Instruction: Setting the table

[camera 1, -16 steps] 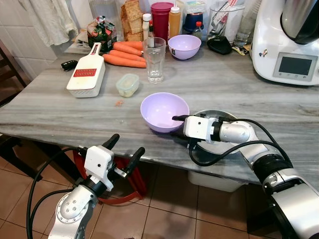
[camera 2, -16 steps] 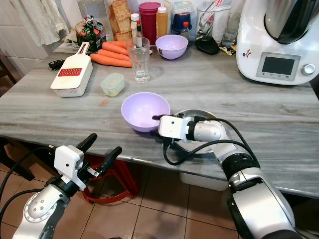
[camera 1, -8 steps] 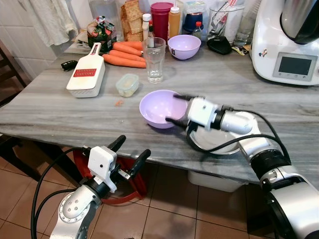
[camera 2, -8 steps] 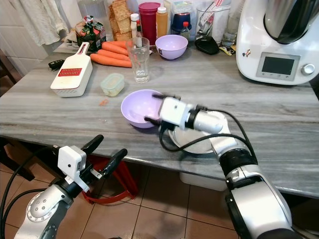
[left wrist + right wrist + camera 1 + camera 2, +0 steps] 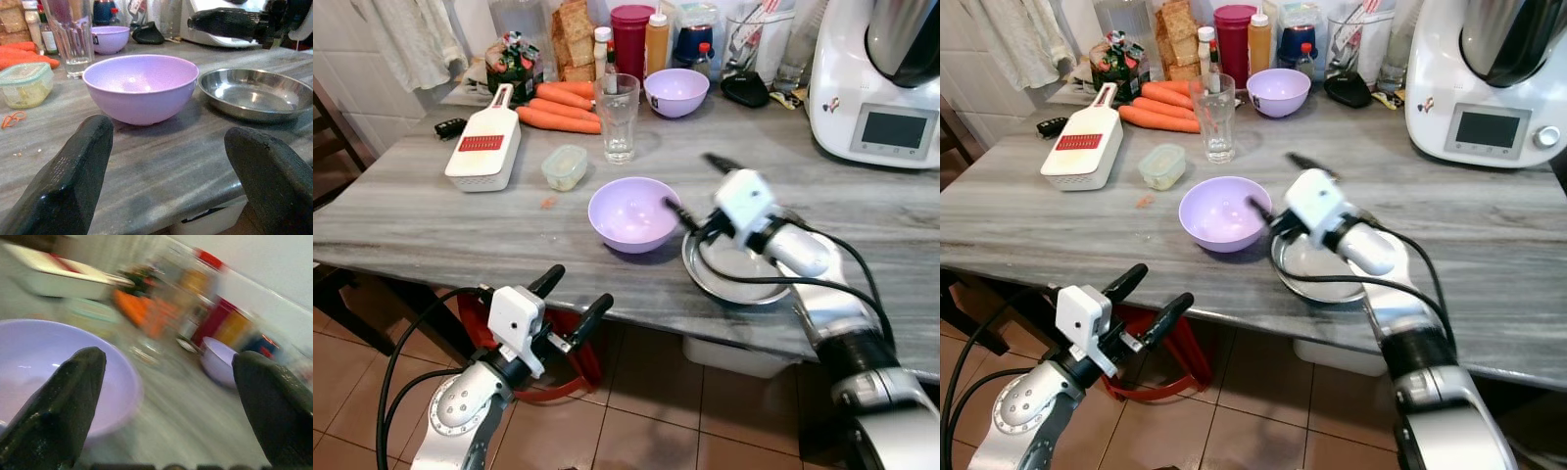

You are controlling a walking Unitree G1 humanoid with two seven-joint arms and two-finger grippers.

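The grey stone table takes up most of the scene, with a white kitchen machine at its far right corner. Next in size is the steel plate near the front edge, and touching or just beside it on the robot's left sits the purple bowl, upright and empty.

That bowl looks like thin plastic, so probably light, a bit slippery and not fragile. The rim is the obvious place to pinch it, one finger inside and one outside. The steel plate is likely stiffer and slicker, with a low lip that's harder to get under.

The right gripper hangs above the table between bowl and plate, fingers spread wide and holding nothing. The left gripper sits just in front of the table edge, fingers also apart and empty.

The left wrist view gives a low side look at the bowl's wall and the plate's shallow depth, which the head views flatten. The right wrist view is blurred but catches a second purple bowl further back, plus carrots and a drinking glass.
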